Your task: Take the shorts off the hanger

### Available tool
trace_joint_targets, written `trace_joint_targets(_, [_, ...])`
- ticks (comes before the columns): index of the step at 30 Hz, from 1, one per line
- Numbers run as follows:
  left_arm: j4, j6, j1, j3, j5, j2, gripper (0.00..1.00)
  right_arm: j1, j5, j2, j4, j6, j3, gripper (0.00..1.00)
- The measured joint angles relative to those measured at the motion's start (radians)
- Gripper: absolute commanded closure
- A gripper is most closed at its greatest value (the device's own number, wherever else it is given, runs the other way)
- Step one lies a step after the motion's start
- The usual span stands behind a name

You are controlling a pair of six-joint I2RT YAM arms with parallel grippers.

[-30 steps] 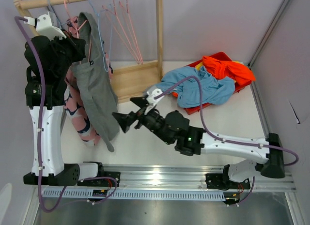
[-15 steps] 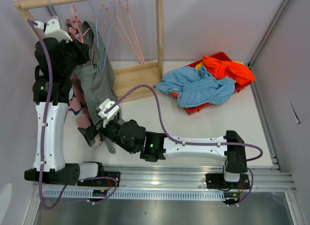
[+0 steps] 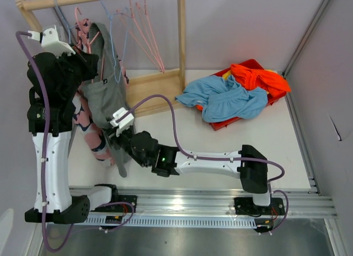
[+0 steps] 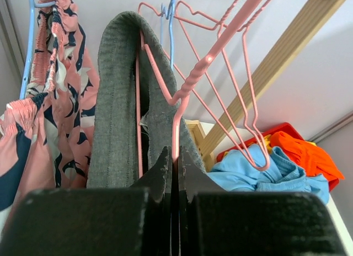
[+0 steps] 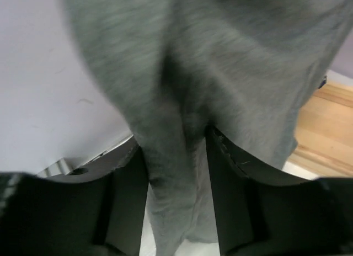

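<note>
Big wooden rack (image 3: 157, 88) stands just behind both grippers. The grey shorts (image 4: 116, 101) are draped over a pink hanger (image 4: 212, 60) right above the left gripper (image 4: 175, 156), which is pinched tight on that hanger's wire. Lower down, the right gripper (image 5: 176, 151) has its jaws narrowed onto a bunched leg of the shorts, cloth filling the gap.

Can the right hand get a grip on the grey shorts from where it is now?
Probably yes: the grey shorts hang right between the right hand and its fingers, with nothing blocking.
</note>
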State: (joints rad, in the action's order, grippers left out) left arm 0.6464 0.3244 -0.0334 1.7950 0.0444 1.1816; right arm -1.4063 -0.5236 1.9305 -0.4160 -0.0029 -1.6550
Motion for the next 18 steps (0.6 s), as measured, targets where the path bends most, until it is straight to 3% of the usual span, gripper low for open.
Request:
trace_joint_targets(1, [0.003, 0.002, 0.000, 0.000, 0.005, -0.007, 1.00, 0.003, -0.003, 0.000, -0.006, -0.001, 0.000, 0.76])
trace_joint_targets(3, [0.008, 0.010, 0.000, 0.000, 0.016, -0.023, 1.00, 0.006, -0.007, 0.000, -0.014, -0.005, 0.001, 0.99])
trace_joint_targets(10, [0.016, 0.012, 0.000, 0.003, 0.019, -0.016, 1.00, -0.036, -0.027, -0.060, -0.037, -0.010, 0.121, 1.00])
trace_joint_targets(18, [0.255, 0.005, -0.020, 0.166, 0.018, 0.134, 1.00, -0.201, -0.245, -0.354, -0.163, 0.061, 0.550, 1.00])
